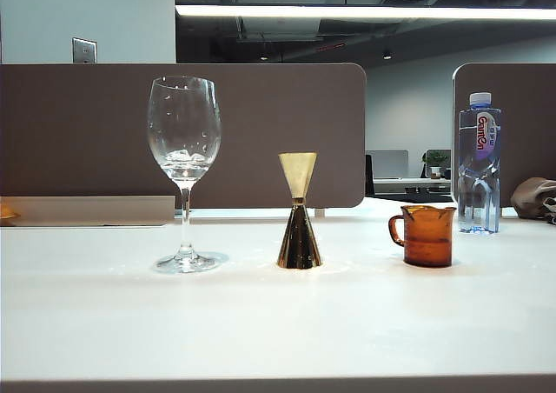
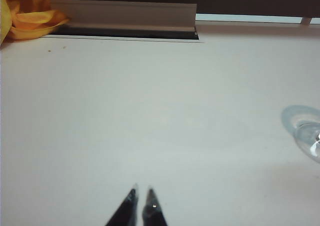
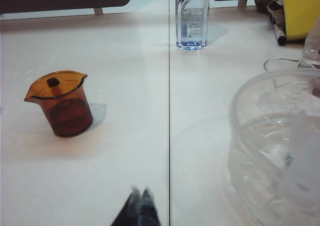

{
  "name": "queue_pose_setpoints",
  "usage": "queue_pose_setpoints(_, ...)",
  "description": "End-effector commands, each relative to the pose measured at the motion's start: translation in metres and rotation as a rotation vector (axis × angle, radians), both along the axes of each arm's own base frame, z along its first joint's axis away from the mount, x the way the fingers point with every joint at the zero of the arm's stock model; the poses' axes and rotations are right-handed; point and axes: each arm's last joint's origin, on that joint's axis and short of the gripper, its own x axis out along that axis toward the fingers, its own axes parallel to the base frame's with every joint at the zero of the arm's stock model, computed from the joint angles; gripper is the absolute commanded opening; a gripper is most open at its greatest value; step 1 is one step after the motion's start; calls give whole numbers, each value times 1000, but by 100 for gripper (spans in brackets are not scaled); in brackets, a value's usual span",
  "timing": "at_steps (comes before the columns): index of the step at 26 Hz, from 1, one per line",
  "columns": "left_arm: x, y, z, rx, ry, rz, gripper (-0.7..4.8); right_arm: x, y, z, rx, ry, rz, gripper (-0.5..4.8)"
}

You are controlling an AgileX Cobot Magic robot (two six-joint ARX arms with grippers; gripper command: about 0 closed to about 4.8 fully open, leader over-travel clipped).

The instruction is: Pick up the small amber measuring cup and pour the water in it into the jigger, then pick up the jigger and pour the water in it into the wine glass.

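On the white table the wine glass (image 1: 184, 171) stands at the left, the gold jigger (image 1: 299, 211) in the middle, and the small amber measuring cup (image 1: 426, 235) at the right. No arm shows in the exterior view. The right wrist view shows the amber cup (image 3: 62, 103) upright, well ahead of my right gripper (image 3: 140, 191), whose tips are shut on nothing. My left gripper (image 2: 142, 190) is shut too, over bare table, and only the wine glass foot (image 2: 310, 138) shows at that picture's edge. Water in the cup is hard to make out.
A clear plastic water bottle (image 1: 479, 163) stands behind the amber cup. A large clear plastic bowl (image 3: 280, 146) sits close beside my right gripper. Brown partitions (image 1: 261, 132) close the table's far side. An orange cloth (image 2: 27, 16) lies at the far left corner.
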Motion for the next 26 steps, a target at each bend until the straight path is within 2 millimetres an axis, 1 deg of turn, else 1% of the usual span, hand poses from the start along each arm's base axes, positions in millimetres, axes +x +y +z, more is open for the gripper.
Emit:
queue_pose_setpoints(1,0,0,0,-4,4,-4,26,1,0,-2,1,2,-2,-5)
queue_pose_setpoints(20,0,0,1,-4,4,-6,26,1,0,-2,1,2,-2,-5)
queue_pose_setpoints(26,2,-3,-1,-6,42,-34,26,1,0,-2,2,1,-2,-5)
